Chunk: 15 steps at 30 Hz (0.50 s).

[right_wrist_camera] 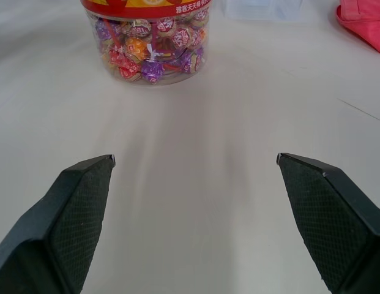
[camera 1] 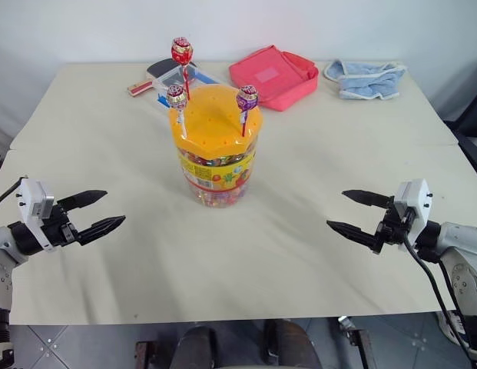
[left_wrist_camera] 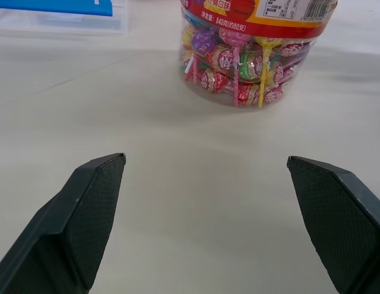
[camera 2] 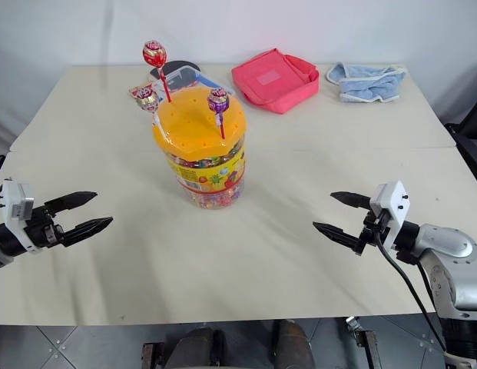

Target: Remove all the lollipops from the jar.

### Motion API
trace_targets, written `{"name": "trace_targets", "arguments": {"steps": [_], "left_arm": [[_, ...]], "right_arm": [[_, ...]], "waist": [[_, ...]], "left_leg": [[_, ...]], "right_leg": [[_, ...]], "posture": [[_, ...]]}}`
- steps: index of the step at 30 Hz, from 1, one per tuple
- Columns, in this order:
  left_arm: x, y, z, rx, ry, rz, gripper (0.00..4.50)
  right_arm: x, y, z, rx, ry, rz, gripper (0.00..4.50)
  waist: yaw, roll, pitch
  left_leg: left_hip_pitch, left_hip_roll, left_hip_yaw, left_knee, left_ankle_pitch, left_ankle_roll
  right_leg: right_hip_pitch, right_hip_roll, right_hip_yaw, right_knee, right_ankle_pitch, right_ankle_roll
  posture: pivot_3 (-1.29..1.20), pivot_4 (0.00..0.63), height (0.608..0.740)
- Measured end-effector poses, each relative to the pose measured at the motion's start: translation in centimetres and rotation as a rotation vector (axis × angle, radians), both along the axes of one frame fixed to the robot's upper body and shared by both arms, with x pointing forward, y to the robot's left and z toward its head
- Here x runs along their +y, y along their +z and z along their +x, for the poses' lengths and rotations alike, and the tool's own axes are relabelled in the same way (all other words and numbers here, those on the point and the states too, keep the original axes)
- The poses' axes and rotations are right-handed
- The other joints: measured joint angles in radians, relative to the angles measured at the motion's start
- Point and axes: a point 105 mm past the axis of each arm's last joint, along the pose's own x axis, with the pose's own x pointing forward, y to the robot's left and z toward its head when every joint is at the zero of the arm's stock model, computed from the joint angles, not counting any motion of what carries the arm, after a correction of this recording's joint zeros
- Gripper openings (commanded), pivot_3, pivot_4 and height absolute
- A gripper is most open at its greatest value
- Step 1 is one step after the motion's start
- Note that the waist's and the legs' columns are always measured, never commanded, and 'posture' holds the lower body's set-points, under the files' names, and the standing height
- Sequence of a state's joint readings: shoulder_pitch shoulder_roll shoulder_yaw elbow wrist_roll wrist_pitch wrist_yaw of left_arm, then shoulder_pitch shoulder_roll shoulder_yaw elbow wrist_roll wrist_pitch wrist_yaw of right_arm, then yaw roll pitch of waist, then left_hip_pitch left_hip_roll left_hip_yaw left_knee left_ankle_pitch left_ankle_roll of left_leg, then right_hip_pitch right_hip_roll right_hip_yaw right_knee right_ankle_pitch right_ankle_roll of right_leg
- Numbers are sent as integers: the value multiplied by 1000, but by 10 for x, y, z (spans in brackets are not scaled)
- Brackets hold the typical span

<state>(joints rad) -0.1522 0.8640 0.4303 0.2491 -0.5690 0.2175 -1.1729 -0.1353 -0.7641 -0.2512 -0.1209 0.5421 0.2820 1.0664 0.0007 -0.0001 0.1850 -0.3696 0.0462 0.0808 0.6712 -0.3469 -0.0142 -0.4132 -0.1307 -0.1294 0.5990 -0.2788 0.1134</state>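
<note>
The jar (camera 1: pixel 216 165) is a clear cylinder full of wrapped candies with a domed orange-yellow lid, standing mid-table. Three lollipops stick upright from the lid's holes: a red one (camera 1: pixel 181 51) at the back, a silvery-pink one (camera 1: pixel 176 96) at the left, a purple one (camera 1: pixel 246 98) at the right. My left gripper (camera 1: pixel 100 211) hovers open low at the table's left, well short of the jar. My right gripper (camera 1: pixel 353 212) hovers open at the right, equally far off. Both wrist views look at the jar's base (left_wrist_camera: pixel 238 67), (right_wrist_camera: pixel 150 52) between spread fingers.
Behind the jar lie a pink pouch (camera 1: pixel 273 75), a crumpled blue cloth (camera 1: pixel 365 78), a clear box with blue contents (camera 1: pixel 180 77) and a red-handled paddle (camera 1: pixel 146 81). The cream table (camera 1: pixel 246 261) stretches well ahead of my grippers.
</note>
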Motion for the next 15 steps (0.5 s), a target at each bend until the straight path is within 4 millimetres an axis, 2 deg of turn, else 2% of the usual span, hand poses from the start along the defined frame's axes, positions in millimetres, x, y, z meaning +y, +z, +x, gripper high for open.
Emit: {"name": "trace_targets", "arguments": {"steps": [7, 11, 15], "left_arm": [[0, 5, -3, 40, -10, -11, 4500], [-7, 24, -7, 5, -41, -1, 4500], [-22, 48, -3, -74, -107, 50, 4500]], "right_arm": [[0, 3, 2, -10, -1, 1, 4465], [-3, 7, 2, -21, -13, -2, 4465], [-6, 19, 0, -42, -10, -12, 4465]], "waist": [[-1, 0, 0], [1, 0, 0], [2, 0, 0]], "left_leg": [[0, 0, 0, 7, -1, 0], [0, 1, 1, 10, -2, 2], [0, 1, 1, 11, -2, 1]], "right_leg": [[0, 0, 2, 5, 0, 0], [0, 0, 4, 8, 0, 0], [0, 0, 4, 9, 0, 0]], "posture": [[0, 150, 740], [0, 150, 740], [0, 150, 740]]}}
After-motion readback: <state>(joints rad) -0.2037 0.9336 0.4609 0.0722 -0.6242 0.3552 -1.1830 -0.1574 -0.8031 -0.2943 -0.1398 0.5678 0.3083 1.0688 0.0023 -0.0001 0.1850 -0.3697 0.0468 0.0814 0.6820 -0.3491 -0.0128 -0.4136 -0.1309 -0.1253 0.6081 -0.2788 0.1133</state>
